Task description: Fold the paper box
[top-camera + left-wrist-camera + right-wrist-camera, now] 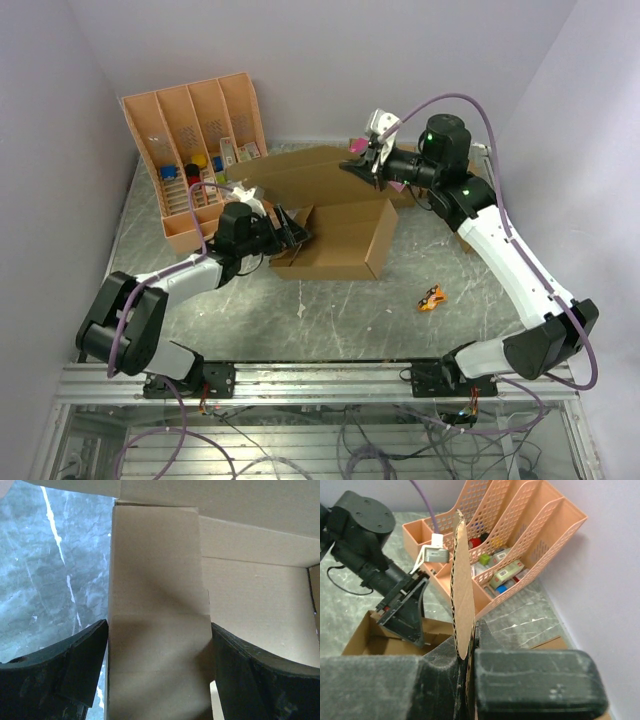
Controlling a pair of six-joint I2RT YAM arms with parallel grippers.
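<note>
Pinching the paper box [335, 215], our left gripper [159, 645] clamps a flap; our right gripper [466, 652] squeezes its raised lid beside a small-item-filled tray [200, 140].

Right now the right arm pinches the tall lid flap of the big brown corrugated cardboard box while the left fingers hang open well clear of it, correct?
Not quite. The left fingers straddle a side flap of the big brown corrugated cardboard box, pressing its edges, as the left wrist view shows. The right fingers do pinch the tall flap.

Even overhead light is filling the top view, leaving soft shadows. In the left wrist view, a shadow is darkening the paper box [157, 630] at mid-frame. Close foreground is blurring in the right wrist view.
</note>
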